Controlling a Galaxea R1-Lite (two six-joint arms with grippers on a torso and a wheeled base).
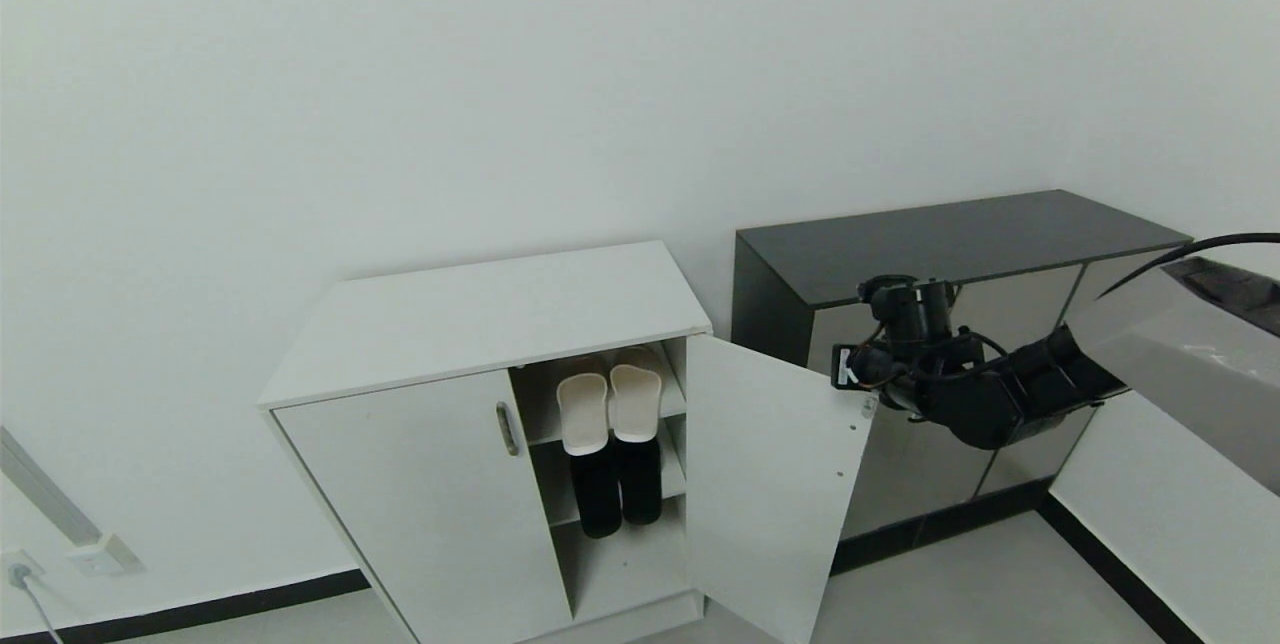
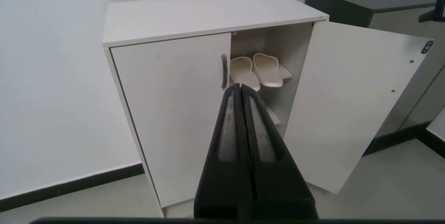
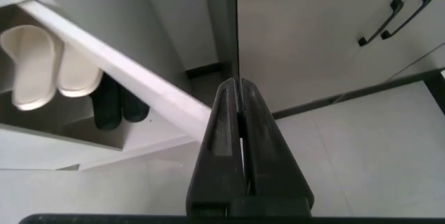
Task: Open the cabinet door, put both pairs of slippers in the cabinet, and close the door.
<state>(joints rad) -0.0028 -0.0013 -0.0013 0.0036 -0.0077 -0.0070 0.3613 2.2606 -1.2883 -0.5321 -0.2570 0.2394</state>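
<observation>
One arm is nearer: the black right gripper [image 3: 238, 85], fingers together, sits just right of the outer edge of the open white cabinet door [image 1: 770, 484].

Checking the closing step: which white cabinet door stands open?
The right door, angled outward near the right pincer; the left door sits shut.

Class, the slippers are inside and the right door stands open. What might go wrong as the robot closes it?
1. The white slippers seem to overhang their shelf, so the closing door may catch them.
2. The right gripper, shut, sits by the door's thin free edge; a push there might slip off.
</observation>
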